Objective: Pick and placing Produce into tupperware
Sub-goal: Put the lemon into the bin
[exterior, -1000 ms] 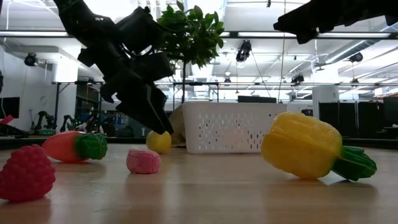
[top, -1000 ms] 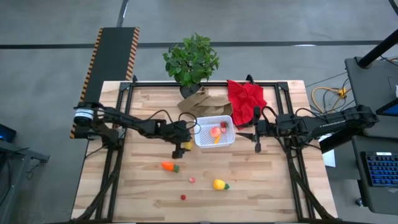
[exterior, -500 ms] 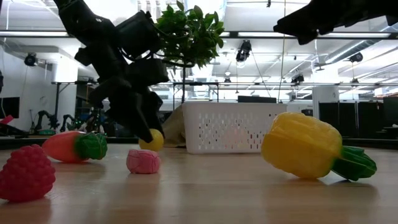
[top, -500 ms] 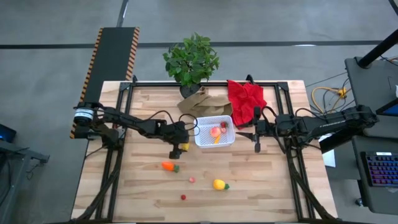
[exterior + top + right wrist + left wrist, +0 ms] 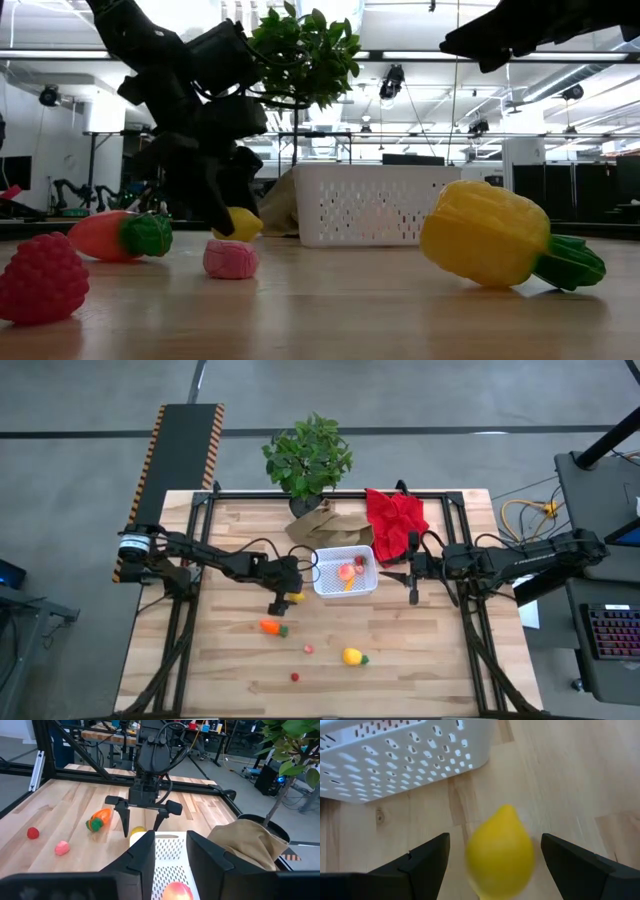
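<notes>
The yellow lemon [image 5: 500, 852] lies on the wood just left of the white tupperware [image 5: 325, 588], between the open fingers of my left gripper [image 5: 282, 600], which points down at it. In the tupperware lie a pink-red fruit [image 5: 347, 570] and an orange piece. My right gripper [image 5: 170, 855] waits open at the tupperware's right end [image 5: 167, 847]. An orange carrot [image 5: 270, 627], a small pink piece [image 5: 309, 649], a red berry [image 5: 295, 677] and a yellow, green-tipped piece [image 5: 351, 656] lie loose nearer the near edge. My left gripper stands astride the lemon [image 5: 137, 833] from above, one finger [image 5: 427, 857] on each side. The left wrist view shows a narrow gap at both sides, and the lemon is blurred. I cannot tell whether a finger touches it.
The potted plant [image 5: 308, 455], the brown paper bag [image 5: 320, 520] and the red cloth [image 5: 395, 515] stand behind the tupperware at the far edge. Bare wood shows between the loose pieces and along the near edge.
My left gripper has moved a little toward the table's left and near edges, away from the tupperware, and has tipped more upright. The lemon has shifted the same way with it, staying between the fingers. The right arm has kept still.
</notes>
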You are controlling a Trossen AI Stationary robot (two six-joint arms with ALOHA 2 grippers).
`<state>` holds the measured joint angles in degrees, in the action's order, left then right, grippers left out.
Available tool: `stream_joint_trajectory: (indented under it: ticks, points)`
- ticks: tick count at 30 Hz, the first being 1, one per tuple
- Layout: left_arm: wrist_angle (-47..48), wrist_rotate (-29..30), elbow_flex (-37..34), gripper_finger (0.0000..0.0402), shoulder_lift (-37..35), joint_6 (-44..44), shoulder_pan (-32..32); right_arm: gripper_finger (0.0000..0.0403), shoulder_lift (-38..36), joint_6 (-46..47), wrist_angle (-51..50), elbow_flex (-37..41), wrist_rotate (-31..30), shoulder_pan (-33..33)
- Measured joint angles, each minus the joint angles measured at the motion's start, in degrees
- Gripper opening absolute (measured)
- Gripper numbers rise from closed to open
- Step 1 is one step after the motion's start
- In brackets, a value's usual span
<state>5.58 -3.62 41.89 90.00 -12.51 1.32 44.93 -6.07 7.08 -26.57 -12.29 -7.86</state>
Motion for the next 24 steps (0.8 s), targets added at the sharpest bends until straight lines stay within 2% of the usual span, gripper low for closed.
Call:
stream_joint_trajectory:
  ticks: [24]
  points:
    - [-2.6,0.1,-0.7,0.0296,1.5,-0.6,0.0,0.0097,0.0,-0.2,-0.1,0.0,0.0,0.0]
